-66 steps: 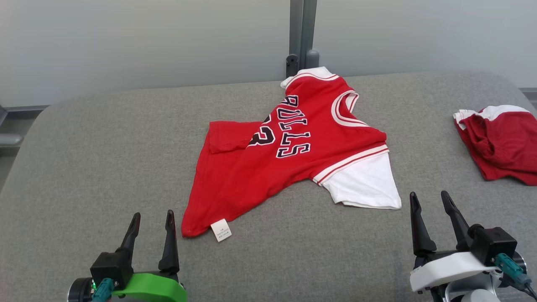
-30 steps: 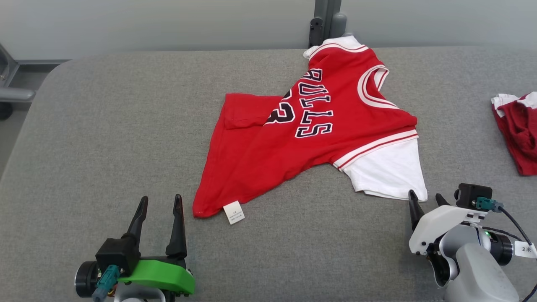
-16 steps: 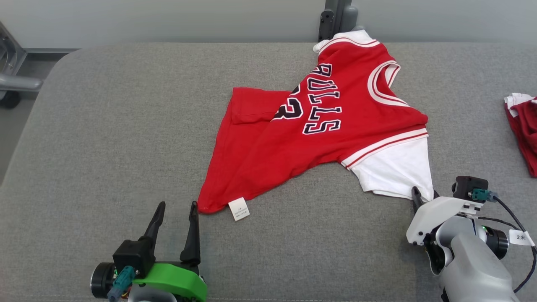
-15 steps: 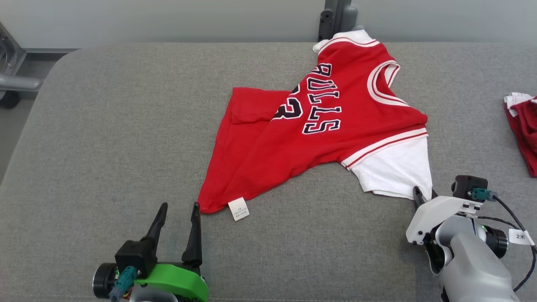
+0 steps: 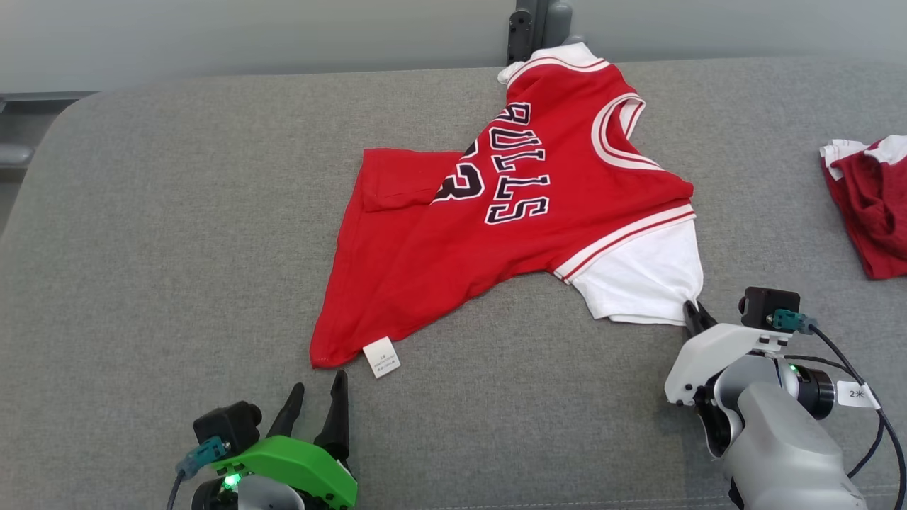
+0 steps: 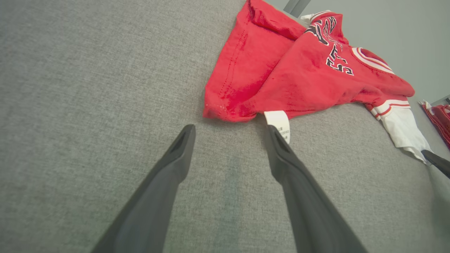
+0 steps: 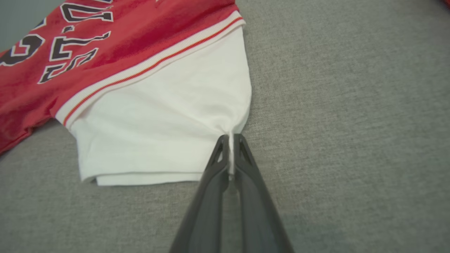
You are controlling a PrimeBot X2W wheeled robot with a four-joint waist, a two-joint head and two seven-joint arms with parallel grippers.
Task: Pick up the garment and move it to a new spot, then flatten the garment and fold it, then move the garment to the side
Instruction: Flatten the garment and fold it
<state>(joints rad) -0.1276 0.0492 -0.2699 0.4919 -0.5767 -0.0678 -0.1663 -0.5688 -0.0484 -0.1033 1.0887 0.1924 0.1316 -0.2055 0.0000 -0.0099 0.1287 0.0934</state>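
The jersey (image 5: 496, 234) lies spread on the grey pad (image 5: 177, 212), its collar end by a post (image 5: 531, 28). A second red garment (image 5: 868, 205) lies well apart at the right. The right gripper (image 5: 693, 312) is clamped on the white sleeve (image 7: 168, 116) corner; the right wrist view shows cloth pinched between its tips. The left gripper (image 6: 228, 131) is spread and empty, near the hem tag (image 6: 279, 123).

Garments: two, one red jersey (image 5: 496, 234) and one crumpled red garment (image 5: 871, 205). Pincers: two, the left pincer (image 5: 319, 380) and the right pincer (image 5: 693, 308). Care label (image 5: 381, 357): one
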